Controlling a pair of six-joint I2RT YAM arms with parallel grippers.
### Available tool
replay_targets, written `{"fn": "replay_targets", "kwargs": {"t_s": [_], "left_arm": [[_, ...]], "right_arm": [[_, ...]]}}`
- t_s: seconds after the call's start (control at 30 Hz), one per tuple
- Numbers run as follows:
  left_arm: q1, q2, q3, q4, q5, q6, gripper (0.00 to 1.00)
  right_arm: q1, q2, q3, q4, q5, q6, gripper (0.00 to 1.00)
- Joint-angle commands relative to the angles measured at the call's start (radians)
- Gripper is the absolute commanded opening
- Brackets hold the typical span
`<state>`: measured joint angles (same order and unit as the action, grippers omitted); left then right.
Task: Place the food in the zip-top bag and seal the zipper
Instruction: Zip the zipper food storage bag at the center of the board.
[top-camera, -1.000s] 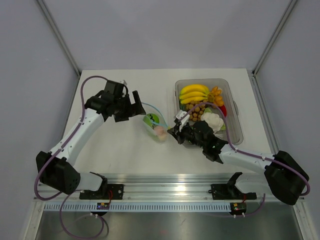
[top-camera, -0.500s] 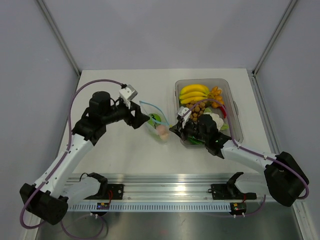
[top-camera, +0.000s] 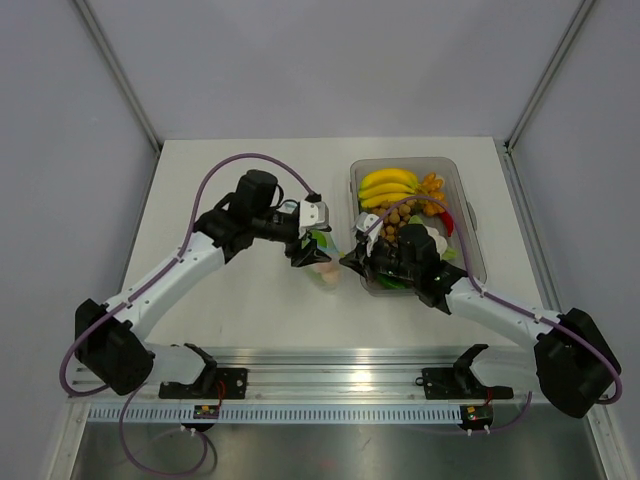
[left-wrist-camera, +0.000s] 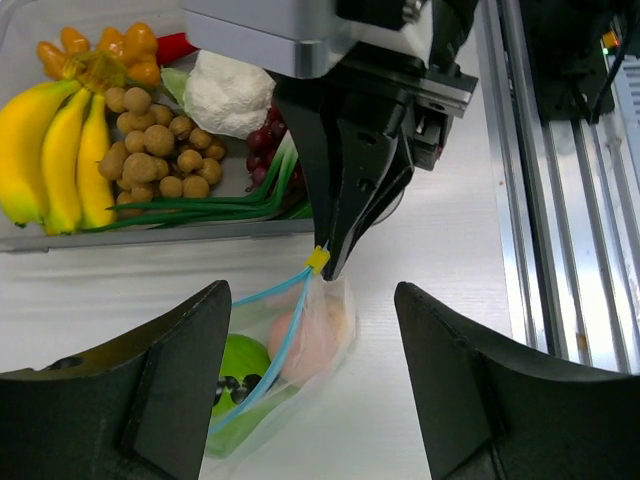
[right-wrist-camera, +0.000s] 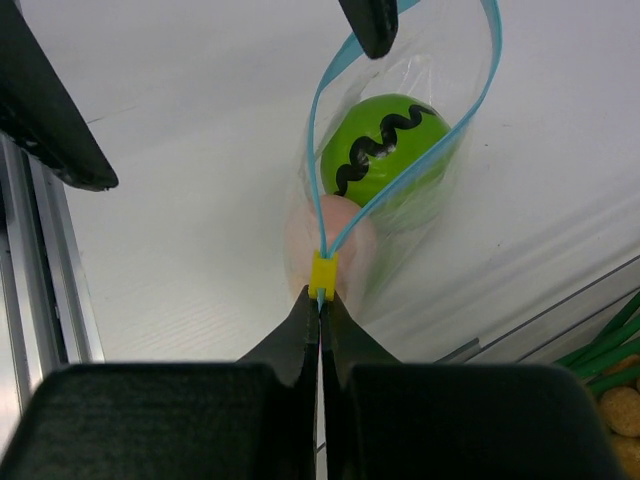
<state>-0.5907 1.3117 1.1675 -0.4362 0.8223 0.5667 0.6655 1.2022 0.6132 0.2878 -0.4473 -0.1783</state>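
Note:
The zip-top bag (top-camera: 322, 268) lies on the table between the arms. A bright green round piece (right-wrist-camera: 385, 150) and a pinkish peach piece (left-wrist-camera: 310, 335) of the food sit inside it. Its light-blue zipper (right-wrist-camera: 470, 110) gapes in a loop. My right gripper (right-wrist-camera: 321, 298) is shut on the zipper's end, just behind the yellow slider (right-wrist-camera: 321, 273). My left gripper (left-wrist-camera: 310, 300) hangs open over the bag, with one finger (left-wrist-camera: 150, 390) on each side and not touching it. From above, the left gripper (top-camera: 308, 248) hides part of the bag.
A rigid clear tub (top-camera: 470, 230) at the right holds bananas (top-camera: 388, 185), cauliflower (left-wrist-camera: 230, 92), small brown balls and green stalks. It stands just behind the right gripper (top-camera: 347, 262). A metal rail (top-camera: 330, 365) runs along the near edge.
My left arm has swung right, from beside the bag's left end to over the bag, and its jaws have narrowed a little. The right gripper has kept its hold on the zipper end.

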Motion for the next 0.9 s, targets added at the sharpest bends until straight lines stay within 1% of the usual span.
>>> {"fn": "replay_targets", "kwargs": {"t_s": [0.0,0.03,0.07,0.17,0.27,0.43,0.53,0.73,0.8,0.87], "left_arm": [[-0.008,0.027,0.073,-0.058,0.109,0.176,0.7],[-0.008,0.059,0.086,-0.077,0.115,0.194,0.7],[-0.008,0.076,0.104,-0.138,0.144,0.238,0.69],[-0.011,0.133,0.156,-0.2,0.176,0.274,0.67],[-0.026,0.17,0.164,-0.199,0.163,0.292,0.65],[-0.038,0.218,0.189,-0.202,0.179,0.303,0.59],[-0.05,0.238,0.189,-0.193,0.176,0.292,0.59],[-0.057,0.256,0.17,-0.122,0.175,0.236,0.56],[-0.057,0.262,0.175,-0.116,0.175,0.231,0.51],[-0.055,0.276,0.188,-0.128,0.167,0.237,0.48]], "right_arm": [[-0.009,-0.036,0.045,-0.002,-0.028,-0.023,0.0],[-0.009,-0.038,0.045,-0.004,-0.028,-0.024,0.0],[-0.01,-0.042,0.046,-0.006,-0.027,-0.026,0.0],[-0.015,-0.044,0.048,-0.012,-0.028,-0.026,0.0],[-0.018,-0.043,0.049,-0.015,-0.036,-0.026,0.0],[-0.023,-0.047,0.048,-0.015,-0.039,-0.026,0.0],[-0.024,-0.044,0.046,-0.016,-0.044,-0.026,0.0],[-0.029,-0.038,0.048,-0.015,-0.053,-0.023,0.0],[-0.027,-0.036,0.048,-0.015,-0.054,-0.024,0.0],[-0.029,-0.036,0.048,-0.016,-0.056,-0.024,0.0]]}}
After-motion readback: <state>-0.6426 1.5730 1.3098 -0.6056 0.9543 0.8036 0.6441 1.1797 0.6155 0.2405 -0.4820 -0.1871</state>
